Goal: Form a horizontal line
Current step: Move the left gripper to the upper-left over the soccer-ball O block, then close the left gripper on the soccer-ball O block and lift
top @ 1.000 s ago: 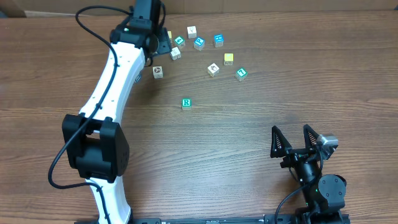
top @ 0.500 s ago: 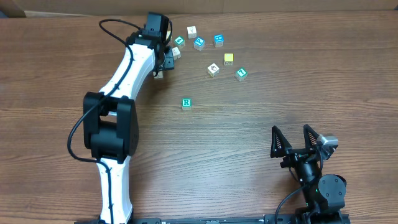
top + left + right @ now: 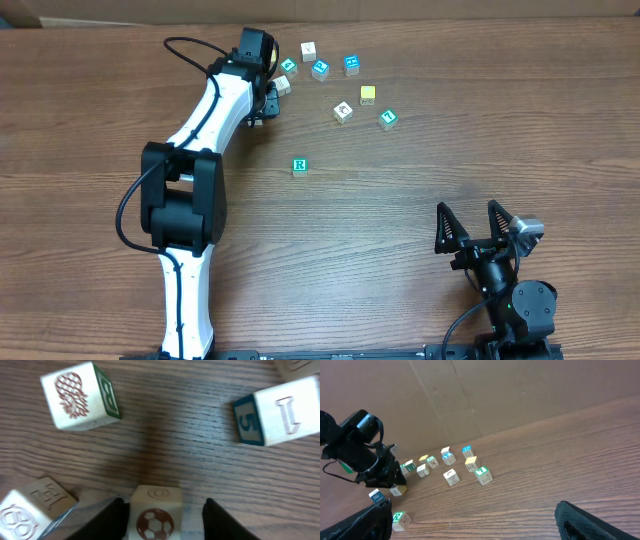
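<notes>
Horizontal line is not formed yet: white-faced cubes lie scattered at the far side of the tabletop [image 3: 470,150], and the R cube [image 3: 299,166] sits alone, well apart from them, nearer the arm bases. My left claw [image 3: 164,507] is down over the football cube [image 3: 155,522], jaws parted either side of it with a sliver of gap on the right, so nothing is gripped. I'd centre first, close squarely on the flat sides, then lift straight up so I don't nudge the E cube [image 3: 30,510] just beside the left finger. Right claw [image 3: 478,222] hangs wide open and empty at the near right.

Readable: a green R, a green B on the side of the pineapple cube [image 3: 75,395], and a 5 on the teal face of the far-right cube [image 3: 277,410]. No brand names.
</notes>
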